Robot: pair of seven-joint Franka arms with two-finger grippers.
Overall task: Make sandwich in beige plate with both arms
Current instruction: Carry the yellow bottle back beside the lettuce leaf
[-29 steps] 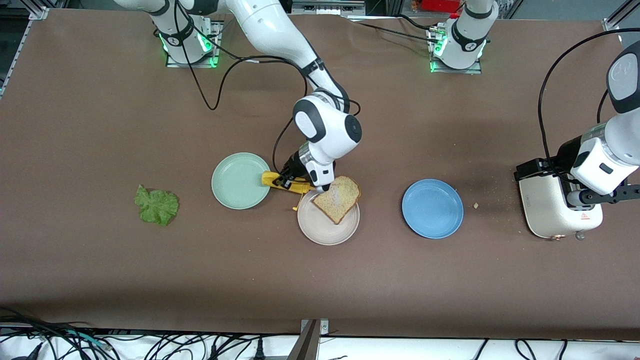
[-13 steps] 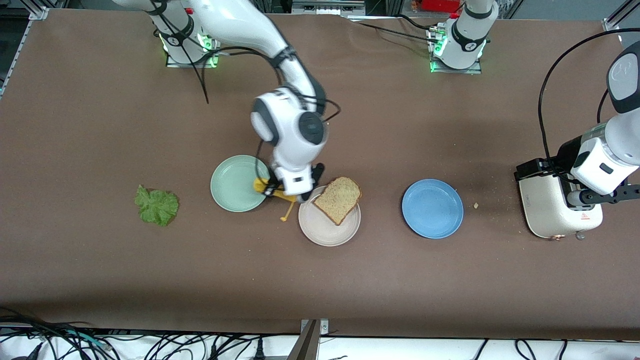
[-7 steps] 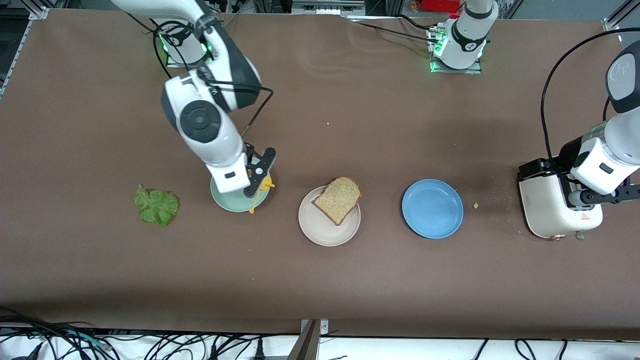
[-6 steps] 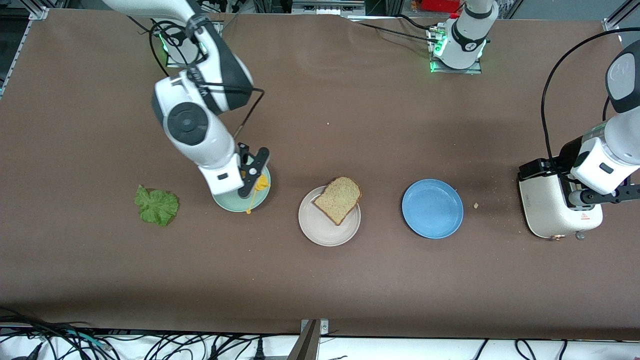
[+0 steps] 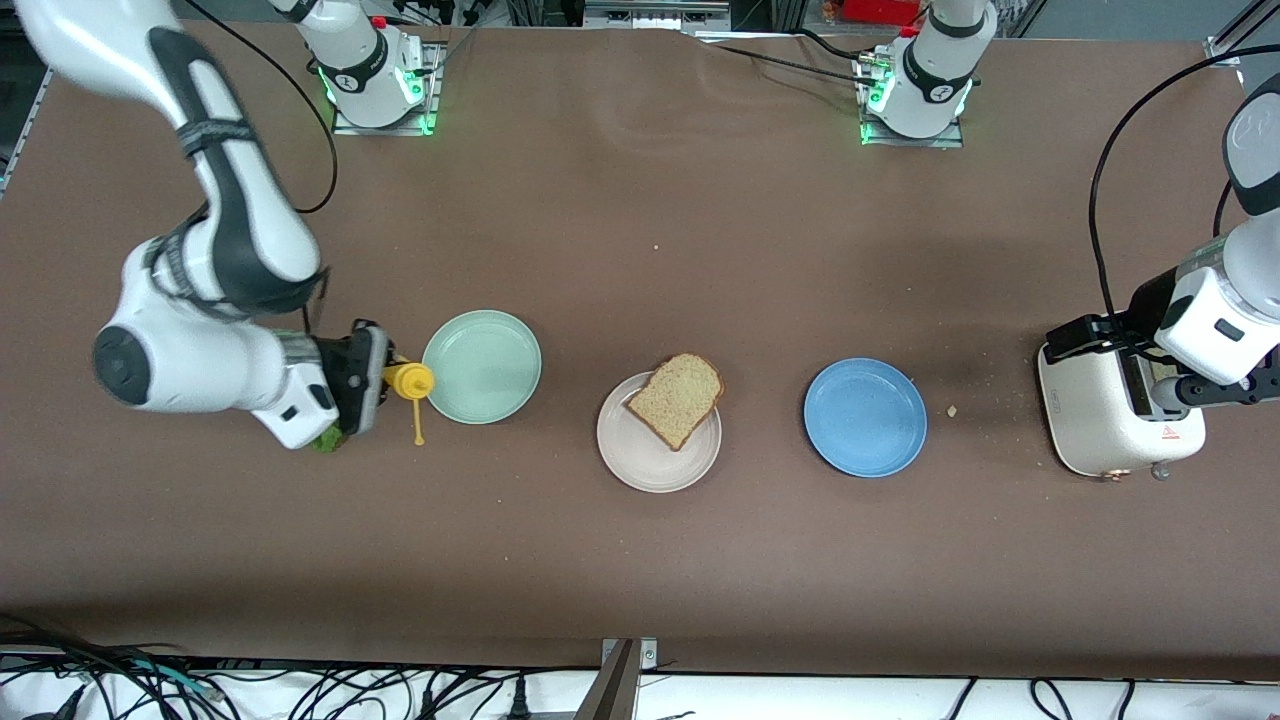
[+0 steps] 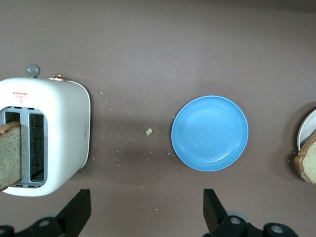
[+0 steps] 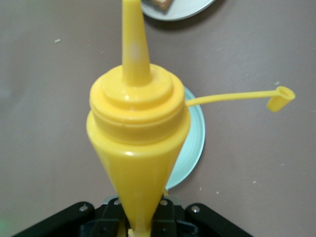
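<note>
At frame left we see our right hand (image 5: 372, 380) gripping a yellow bottle (image 5: 408, 380), left hand (image 6: 145, 217) open over the counter (image 5: 640, 560) beside the toaster (image 5: 1110, 420).

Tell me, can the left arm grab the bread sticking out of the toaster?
Probably yes. The left gripper hangs open high over the counter beside the toaster, and the bread slice stands up out of its slot with nothing covering it.
</note>
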